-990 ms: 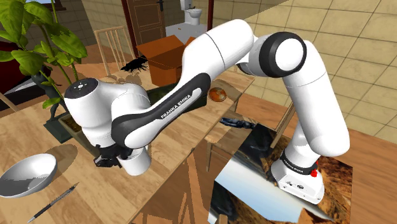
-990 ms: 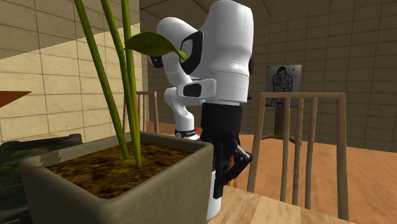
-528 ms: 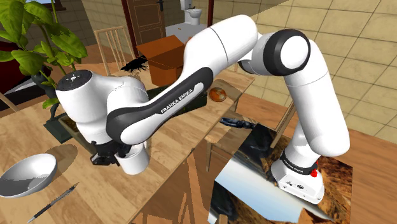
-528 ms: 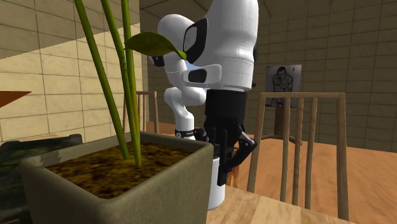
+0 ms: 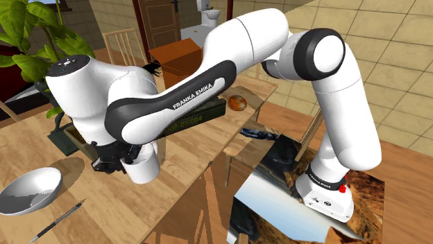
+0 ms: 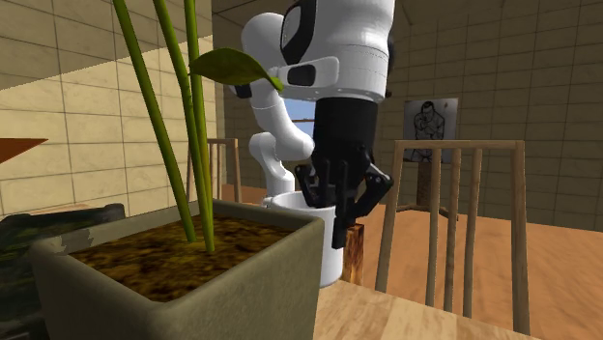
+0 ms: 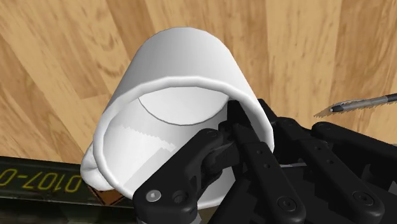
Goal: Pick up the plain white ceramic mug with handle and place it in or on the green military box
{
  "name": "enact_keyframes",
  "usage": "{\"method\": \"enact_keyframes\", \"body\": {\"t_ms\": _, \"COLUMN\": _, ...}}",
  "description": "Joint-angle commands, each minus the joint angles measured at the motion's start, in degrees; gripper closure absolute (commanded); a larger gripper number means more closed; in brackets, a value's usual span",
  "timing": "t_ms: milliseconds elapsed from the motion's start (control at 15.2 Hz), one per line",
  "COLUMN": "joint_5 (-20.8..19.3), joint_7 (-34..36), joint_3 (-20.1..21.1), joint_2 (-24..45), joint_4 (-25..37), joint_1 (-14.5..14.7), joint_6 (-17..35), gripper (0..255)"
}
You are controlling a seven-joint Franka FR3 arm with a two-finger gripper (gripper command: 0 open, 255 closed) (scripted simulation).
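Note:
A plain white mug (image 5: 144, 168) hangs tilted above the wooden table, lifted off it. My black gripper (image 5: 122, 157) is shut on its rim, one finger inside the cup and one outside, as the wrist view shows at the gripper (image 7: 233, 127) and mug (image 7: 173, 89). In the second exterior view the gripper (image 6: 340, 198) holds the mug (image 6: 307, 246) behind a planter. The dark green box (image 5: 201, 114) with pale lettering lies on the table just behind the mug, partly hidden by my arm; its edge (image 7: 38, 184) sits close beside the mug in the wrist view.
A grey bowl (image 5: 31, 190) and a pen (image 5: 61, 220) lie near the table's front, at the shoulder view's left. A potted plant (image 5: 38, 41), a cardboard box (image 5: 177, 59) and a brown ball (image 5: 238, 102) stand further back. A planter (image 6: 193, 280) and chair back (image 6: 454, 222) flank the gripper.
The hand has risen and swung toward the shoulder view's left, carrying the mug up off the table. The mug now tilts more, and the green box's lettered side has come into sight.

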Motion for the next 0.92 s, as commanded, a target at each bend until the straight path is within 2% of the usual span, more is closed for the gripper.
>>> {"method": "enact_keyframes", "body": {"t_ms": 0, "joint_5": 0.31, "joint_7": -0.34, "joint_3": 0.27, "joint_2": -0.40, "joint_4": 0.91, "joint_1": 0.20, "joint_6": -1.21, "gripper": 255}}
{"method": "enact_keyframes", "body": {"t_ms": 858, "joint_5": 0.97, "joint_7": -2.29, "joint_3": 2.16, "joint_2": -1.12, "joint_4": 9.75, "joint_1": 1.23, "joint_6": -10.46, "gripper": 255}}
